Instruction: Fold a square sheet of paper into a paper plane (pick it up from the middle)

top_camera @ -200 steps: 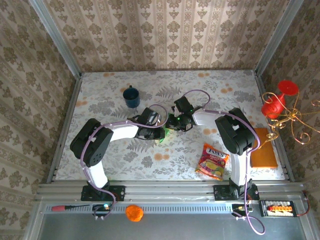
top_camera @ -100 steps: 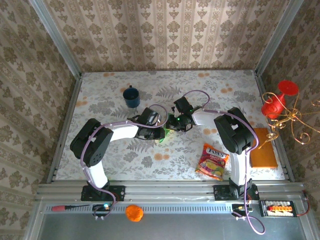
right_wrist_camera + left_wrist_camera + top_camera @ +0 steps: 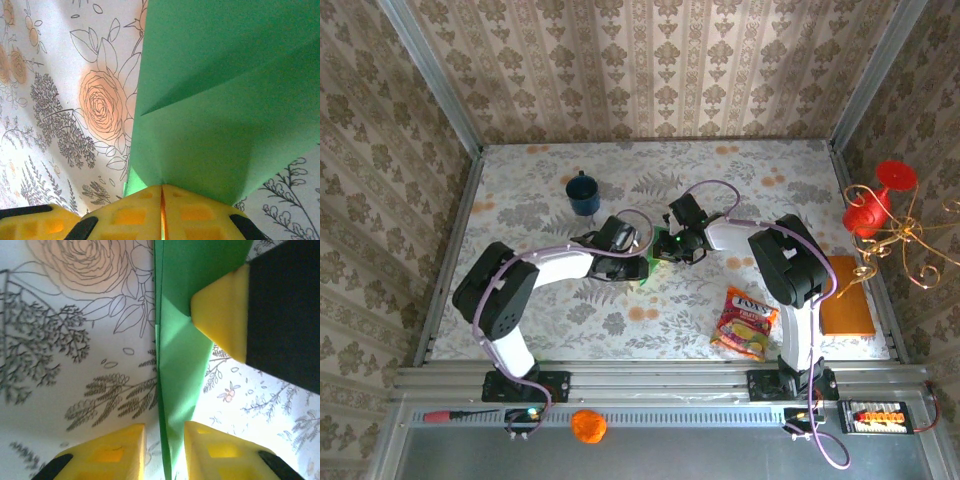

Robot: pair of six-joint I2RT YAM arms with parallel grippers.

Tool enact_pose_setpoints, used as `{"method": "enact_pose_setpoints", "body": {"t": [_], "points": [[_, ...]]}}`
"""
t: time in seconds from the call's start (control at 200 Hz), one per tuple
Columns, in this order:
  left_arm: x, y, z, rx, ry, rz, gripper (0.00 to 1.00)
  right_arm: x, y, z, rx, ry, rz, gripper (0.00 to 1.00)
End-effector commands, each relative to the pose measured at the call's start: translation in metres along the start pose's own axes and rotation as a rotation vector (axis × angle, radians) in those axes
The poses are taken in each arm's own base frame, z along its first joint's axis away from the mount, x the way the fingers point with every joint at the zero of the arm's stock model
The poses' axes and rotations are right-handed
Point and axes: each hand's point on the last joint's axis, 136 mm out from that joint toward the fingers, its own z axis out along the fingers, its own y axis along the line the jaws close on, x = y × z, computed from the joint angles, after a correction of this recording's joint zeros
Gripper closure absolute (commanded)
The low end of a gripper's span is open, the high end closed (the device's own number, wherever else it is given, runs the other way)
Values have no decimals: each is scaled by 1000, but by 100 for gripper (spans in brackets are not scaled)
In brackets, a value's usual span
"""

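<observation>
Risk at the crease: the right gripper [image 3: 161, 199] is clamped hard on one edge of the thin bright-green paper sheet [image 3: 215, 100], its yellow pads meeting in a hairline seam. The left gripper [image 3: 165, 432] stands slack astride the sheet's long folded edge, jaws apart, with pale floral tablecloth [image 3: 75, 340] showing between one pad and the paper.

With only one firm hold, a pull from the right arm would likely drag the sheet sideways and skew the fold. If the left jaws close off the line, they could press in a second, crooked crease. Thin paper may also buckle or tear at the pinch, and the two grippers work so near each other that a small misjudged move could knock them together.

The sheet is part-folded, matte and layered. A diagonal crease crosses it in the right wrist view, one flap lying over another. From the left wrist it tapers to a slim wedge with one straight, sharp edge, so by the look of it this is not yet a finished dart.

It sits mid-table between the two wrists, on the near side of the blue mug [image 3: 584, 194] and well apart from the colourful snack packet [image 3: 747, 323]. Whether the pinched end is lifted cannot be told.
</observation>
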Motion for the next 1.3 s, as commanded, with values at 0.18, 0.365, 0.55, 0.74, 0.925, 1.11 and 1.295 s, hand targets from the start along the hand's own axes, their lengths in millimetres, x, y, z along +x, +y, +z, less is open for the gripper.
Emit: {"method": "enact_pose_setpoints", "body": {"t": [0.18,0.365,0.55,0.74,0.925,1.11,1.295], "points": [[-15,-27,-12,150,-40,26,77,34,-48,18,127,130,20,91],[-15,-31,6,188,13,9,82,31,-46,18,107,135,15,91],[-16,-28,13,171,42,4,85,31,-44,19,95,136,14,91],[-15,-26,17,155,66,8,85,32,-44,20,90,136,21,91],[-6,-22,27,118,107,6,85,31,-47,21,93,134,35,91],[1,-18,30,93,125,5,86,30,-47,22,96,129,46,91],[11,-19,33,89,147,5,86,30,-52,23,112,127,65,91]]}}
